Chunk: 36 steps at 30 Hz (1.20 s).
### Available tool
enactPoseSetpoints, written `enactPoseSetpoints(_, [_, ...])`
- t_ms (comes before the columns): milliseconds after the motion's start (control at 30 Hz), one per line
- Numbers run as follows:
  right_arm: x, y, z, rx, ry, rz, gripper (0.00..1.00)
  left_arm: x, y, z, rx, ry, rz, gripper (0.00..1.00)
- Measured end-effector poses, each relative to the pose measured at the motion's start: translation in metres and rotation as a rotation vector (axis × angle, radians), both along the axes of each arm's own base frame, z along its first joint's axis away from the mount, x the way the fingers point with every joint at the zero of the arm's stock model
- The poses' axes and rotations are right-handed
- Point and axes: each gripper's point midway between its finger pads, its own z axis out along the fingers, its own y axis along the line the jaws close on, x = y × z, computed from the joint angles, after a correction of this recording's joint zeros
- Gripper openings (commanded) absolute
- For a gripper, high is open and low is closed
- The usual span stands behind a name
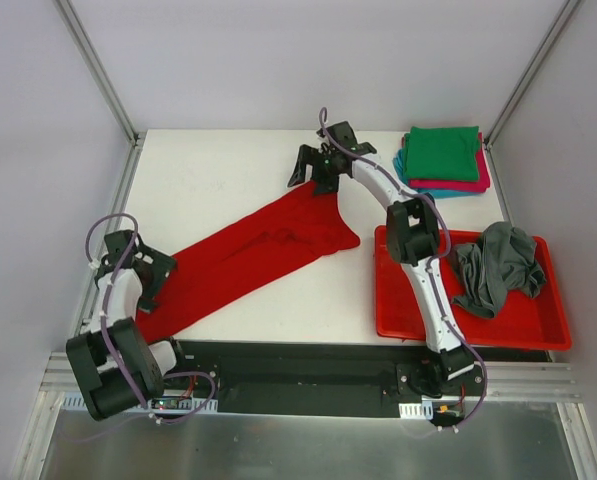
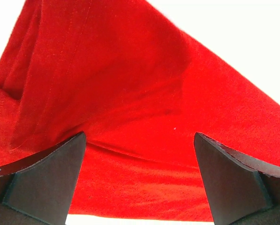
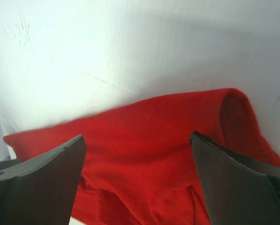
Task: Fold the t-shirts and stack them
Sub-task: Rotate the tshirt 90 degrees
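The bright red t-shirt (image 1: 248, 255) lies as a long folded band, running diagonally from the near left of the white table to its middle. My left gripper (image 1: 154, 280) is open over the band's near-left end; in the left wrist view the jaws (image 2: 139, 136) stand wide apart just above the red cloth (image 2: 130, 84). My right gripper (image 1: 313, 176) is open over the far end, where the cloth (image 3: 144, 131) is bunched between its spread jaws (image 3: 137, 136). Neither gripper holds cloth. A folded stack at the back right has the green shirt (image 1: 443, 152) over magenta (image 1: 475, 181) and teal (image 1: 448, 190).
A red plastic tray (image 1: 408, 312) sits at the near right with the crumpled dark grey t-shirt (image 1: 495, 265) in it. The right arm reaches across the tray's left edge. Grey walls and metal frame rails enclose the table (image 1: 218, 175).
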Motion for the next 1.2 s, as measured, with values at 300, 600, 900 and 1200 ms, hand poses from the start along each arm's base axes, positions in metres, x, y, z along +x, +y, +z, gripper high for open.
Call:
enactPoseSetpoints(300, [-0.034, -0.013, 0.016, -0.142, -0.117, 0.149, 0.96, -0.020, 0.011, 0.021, 0.121, -0.045, 0.071, 0.99])
enactPoseSetpoints(600, [-0.151, 0.075, 0.081, -0.069, -0.235, 0.481, 0.96, -0.020, 0.003, 0.012, 0.083, -0.022, 0.034, 0.99])
enactPoseSetpoints(900, [-0.158, 0.072, 0.025, -0.119, -0.117, 0.493, 0.96, -0.015, -0.005, 0.009, 0.047, -0.062, -0.001, 0.99])
enactPoseSetpoints(1200, [-0.175, 0.054, -0.008, -0.142, -0.035, 0.477, 0.96, -0.010, -0.011, 0.007, 0.017, -0.072, -0.032, 0.99])
